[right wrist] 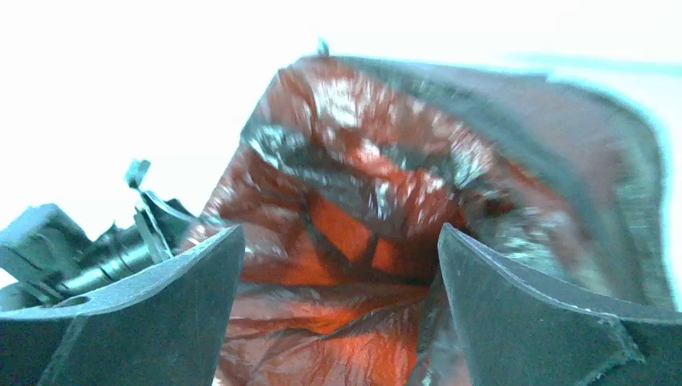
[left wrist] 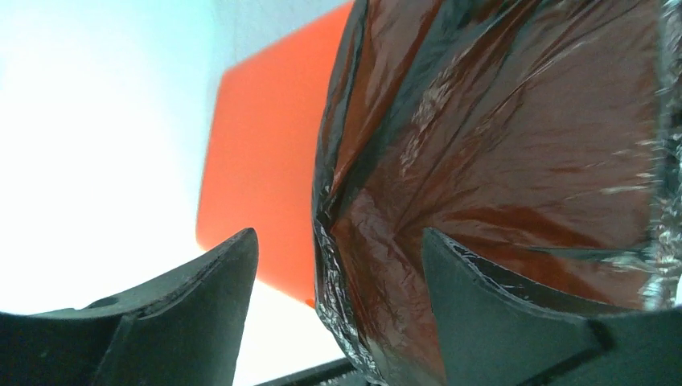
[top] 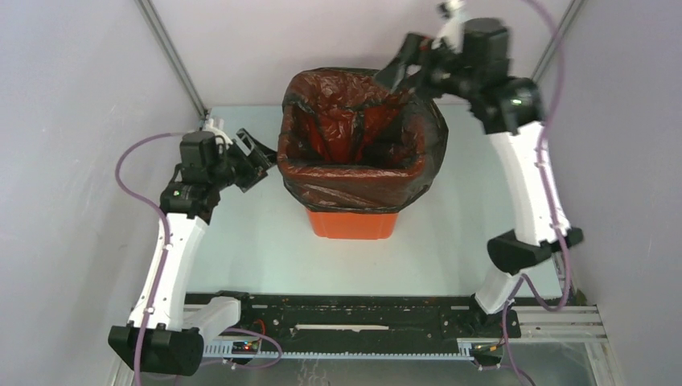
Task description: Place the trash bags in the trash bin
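Aloft, right gripper (top: 396, 72) at bag (top: 362, 141).

bin (top: 351, 223): orange, upright, mid table (top: 241, 249) | bag (top: 354, 153): blk crinkled, lines it, folded over rim

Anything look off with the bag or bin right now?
Nothing spilled or visibly torn. The trash bag lines the trash bin, but its overhang is uneven: it balloons out on the right, and the inside is crumpled.
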Available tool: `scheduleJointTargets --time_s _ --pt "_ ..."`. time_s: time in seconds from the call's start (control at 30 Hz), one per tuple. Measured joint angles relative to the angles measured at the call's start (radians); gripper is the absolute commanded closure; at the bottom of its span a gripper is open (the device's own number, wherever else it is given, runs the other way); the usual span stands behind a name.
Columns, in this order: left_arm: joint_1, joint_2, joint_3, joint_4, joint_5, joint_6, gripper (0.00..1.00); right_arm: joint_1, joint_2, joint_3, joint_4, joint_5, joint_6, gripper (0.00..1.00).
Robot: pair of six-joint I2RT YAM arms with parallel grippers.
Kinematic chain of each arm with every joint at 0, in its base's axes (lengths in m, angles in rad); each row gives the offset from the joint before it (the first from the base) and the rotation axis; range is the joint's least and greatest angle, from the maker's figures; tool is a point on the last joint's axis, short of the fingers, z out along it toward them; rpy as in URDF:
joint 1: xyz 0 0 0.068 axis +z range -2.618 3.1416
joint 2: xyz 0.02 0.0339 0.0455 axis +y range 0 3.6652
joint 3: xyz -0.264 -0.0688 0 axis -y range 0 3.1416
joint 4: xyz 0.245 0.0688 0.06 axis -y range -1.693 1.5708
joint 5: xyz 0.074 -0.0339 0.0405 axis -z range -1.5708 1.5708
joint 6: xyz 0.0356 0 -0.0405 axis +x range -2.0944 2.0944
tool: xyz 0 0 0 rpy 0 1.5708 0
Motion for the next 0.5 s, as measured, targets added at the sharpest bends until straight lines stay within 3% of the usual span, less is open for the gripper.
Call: scheduleJointTargets --time_s 0.27,0.5 --pt "0.054 -0.005 0.121 -0.068 -0.083 0.042 0.20 -0.304 -0.186 -0.128 0.268 -0.264 0.108 0.14" --pt "0.054 0.030 0.134 -0.007 -0.005 -0.020 0.18 -0.451 -0.053 -0.252 0.469 -0.508 0.131 0.14"
